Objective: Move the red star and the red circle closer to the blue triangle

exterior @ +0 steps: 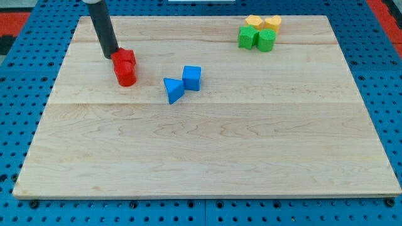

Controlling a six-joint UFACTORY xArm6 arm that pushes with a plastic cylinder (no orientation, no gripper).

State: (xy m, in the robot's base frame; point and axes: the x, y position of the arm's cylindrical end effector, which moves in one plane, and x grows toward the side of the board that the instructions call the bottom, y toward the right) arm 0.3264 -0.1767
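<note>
Red star (125, 58) and red circle (126, 74) touch, upper left of the surface (207, 157); blue triangle (173, 90) sits to their right. Light, stiff, slide easily, I reckon. No gripper; my tip (111, 56) touches the star's left. Clear room between, edges far.

Red star (125, 58) and red circle (126, 73): 2 glossy red blocks, touching, on the bench in the view's upper left. Star nearer the view's top, its points hard to make out; circle just below it, a short cylinder standing on its flat face. Blue triangle (173, 90): a wedge to the view's right of the red pair and slightly lower, apart from them, 1 corner pointing toward the view's bottom. Near mid-board, left of centre.
</note>
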